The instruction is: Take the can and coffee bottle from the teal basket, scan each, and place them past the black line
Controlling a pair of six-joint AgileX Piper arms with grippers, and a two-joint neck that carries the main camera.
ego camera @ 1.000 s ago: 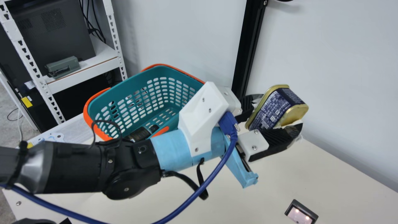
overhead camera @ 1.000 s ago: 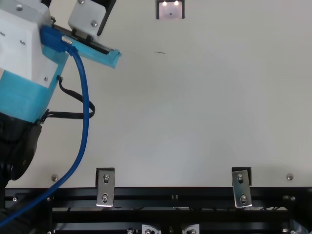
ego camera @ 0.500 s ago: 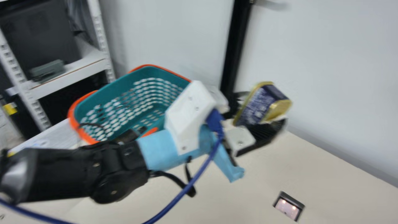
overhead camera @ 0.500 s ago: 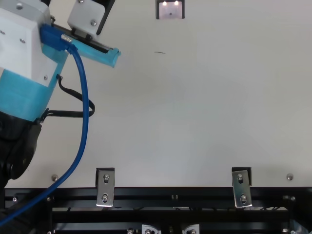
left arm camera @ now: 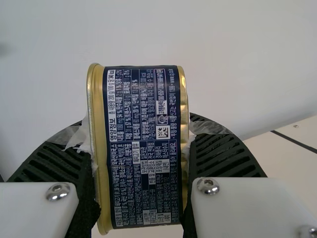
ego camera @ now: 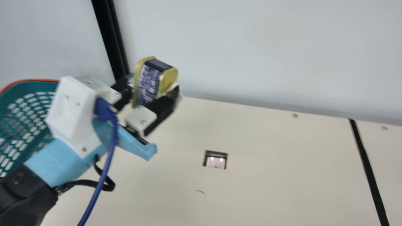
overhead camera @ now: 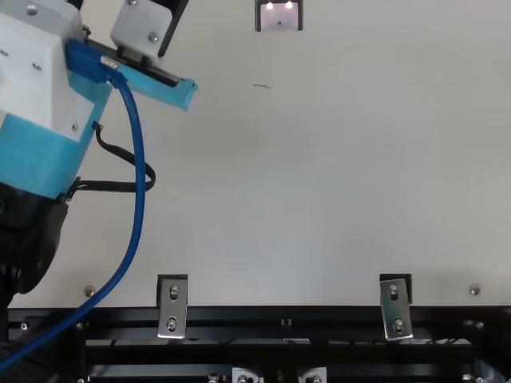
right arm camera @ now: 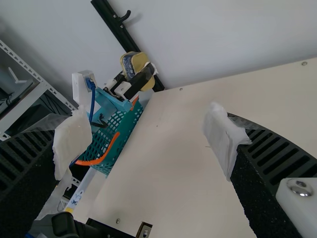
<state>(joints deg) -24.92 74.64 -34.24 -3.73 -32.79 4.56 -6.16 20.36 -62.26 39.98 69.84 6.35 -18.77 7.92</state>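
Left fingers (ego camera: 160,106) clamped on the can (ego camera: 148,82), parted by its width, right fingers (right arm camera: 278,154) wide open

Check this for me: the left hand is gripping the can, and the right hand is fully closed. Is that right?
Not quite: the right hand is open, not closed, as the right wrist view shows. The left hand is gripping the can.
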